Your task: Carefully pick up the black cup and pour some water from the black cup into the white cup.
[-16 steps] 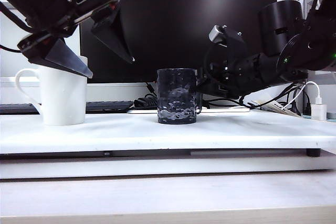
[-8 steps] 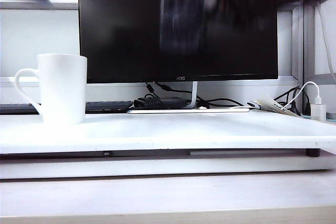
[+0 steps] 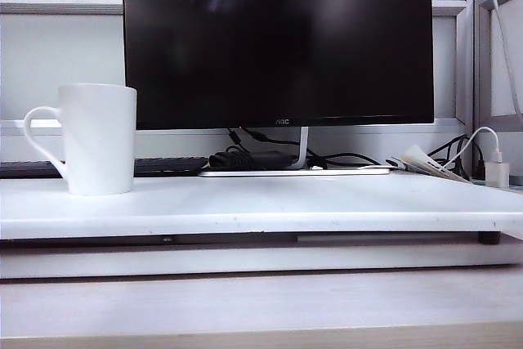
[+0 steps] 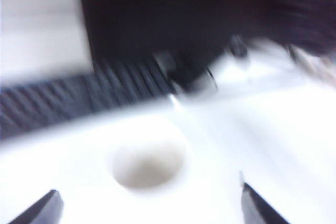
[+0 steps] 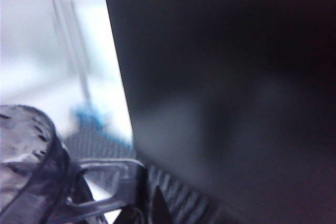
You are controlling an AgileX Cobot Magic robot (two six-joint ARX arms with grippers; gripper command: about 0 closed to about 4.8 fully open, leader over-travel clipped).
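Note:
The white cup (image 3: 98, 140) stands upright at the left of the white table (image 3: 310, 206), handle to the left. In the left wrist view its mouth (image 4: 149, 158) shows from above, blurred. My left gripper (image 4: 147, 191) hangs open above and just short of it, holding nothing. The black cup (image 5: 26, 166) shows only in the right wrist view, lifted off the table. My right gripper (image 5: 144, 208) is shut on its handle (image 5: 107, 179). Of my arms, only blurred bits show at the top of the exterior view. No water can be made out.
A large black monitor (image 3: 278, 38) fills the back of the table. A keyboard (image 3: 163, 165) and a bundle of cables (image 3: 245, 157) lie under it. A white charger (image 3: 495, 173) with its cord stands at the far right.
The black cup has left the table's middle, lifted up out of the exterior view in my right gripper. My left arm has also risen almost out of that view. The white cup has not moved.

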